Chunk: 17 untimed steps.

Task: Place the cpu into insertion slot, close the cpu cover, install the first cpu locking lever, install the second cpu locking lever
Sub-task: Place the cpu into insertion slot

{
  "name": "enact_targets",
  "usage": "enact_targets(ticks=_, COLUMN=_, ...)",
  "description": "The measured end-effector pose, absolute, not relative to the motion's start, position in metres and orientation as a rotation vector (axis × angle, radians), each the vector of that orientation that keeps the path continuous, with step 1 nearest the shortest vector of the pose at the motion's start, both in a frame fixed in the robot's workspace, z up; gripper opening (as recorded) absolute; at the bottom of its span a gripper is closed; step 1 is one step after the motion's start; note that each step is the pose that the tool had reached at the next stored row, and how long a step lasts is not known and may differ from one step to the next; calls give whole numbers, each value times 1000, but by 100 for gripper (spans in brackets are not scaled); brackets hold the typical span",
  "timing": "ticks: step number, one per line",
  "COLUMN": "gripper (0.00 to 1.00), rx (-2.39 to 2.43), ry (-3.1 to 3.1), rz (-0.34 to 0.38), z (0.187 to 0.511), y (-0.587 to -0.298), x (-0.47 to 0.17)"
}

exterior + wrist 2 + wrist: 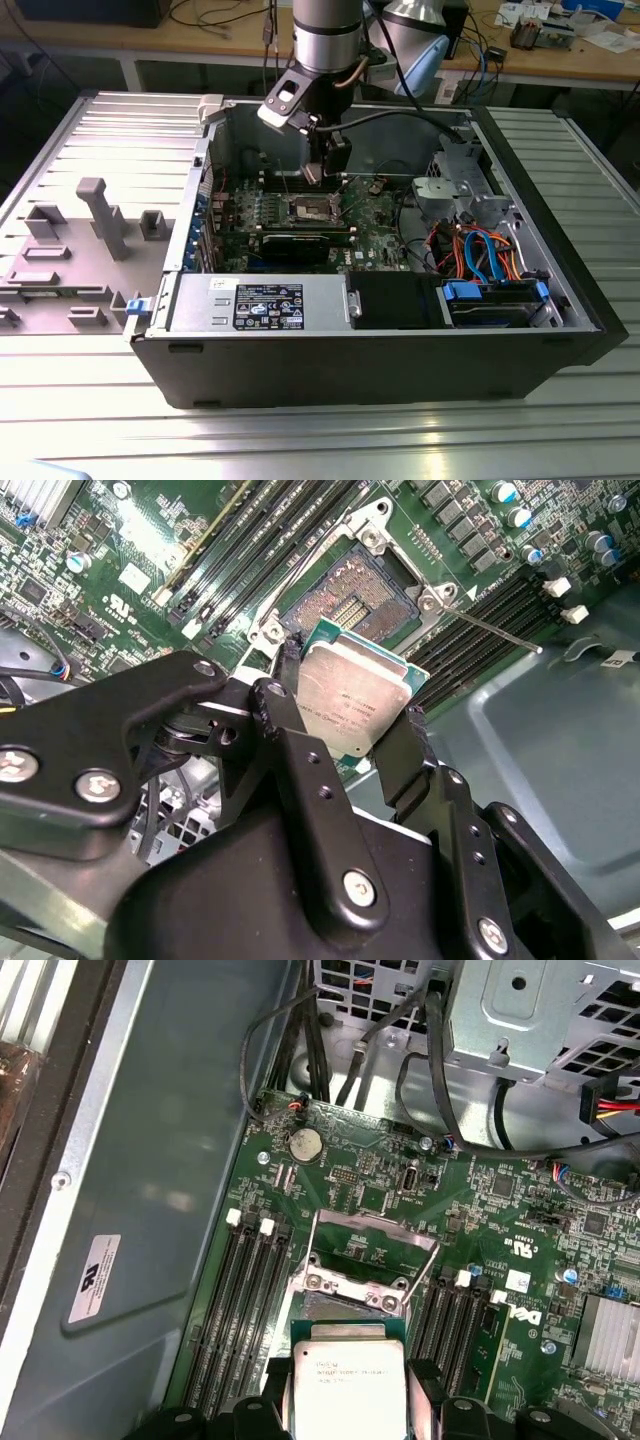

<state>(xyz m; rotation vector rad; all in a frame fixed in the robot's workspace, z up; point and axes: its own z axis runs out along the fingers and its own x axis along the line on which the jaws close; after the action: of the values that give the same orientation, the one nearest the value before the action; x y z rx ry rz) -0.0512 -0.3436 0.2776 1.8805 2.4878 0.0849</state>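
Note:
The cpu [352, 695] is a small square chip with a silvery top and a green edge. My gripper [348, 712] is shut on it, with a black finger [288, 685] against each of two opposite sides. I hold the chip in the air just above and to one side of the insertion slot [350, 598], whose dark centre lies uncovered. In the first wrist view the cpu [345, 1400] hangs in front of the insertion slot [345, 1305]. Beyond it the cpu cover [372, 1228] stands swung open. Thin locking levers [427, 1260] stick up beside the cover. In the exterior view my gripper [322, 168] hovers over the insertion slot [312, 210].
Long memory slots [245, 1300] flank the socket on both sides. A long black expansion card [305, 240] crosses the board in front of it. The power supply [260, 300], drive cage [455, 185] with coloured cables, and the case walls [360, 350] close in the board.

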Motion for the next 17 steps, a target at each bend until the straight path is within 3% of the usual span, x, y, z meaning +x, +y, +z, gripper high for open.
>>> enact_targets(ticks=17, gripper=55, rx=1997, ry=2391, rz=82, z=272, y=-344, x=-52)
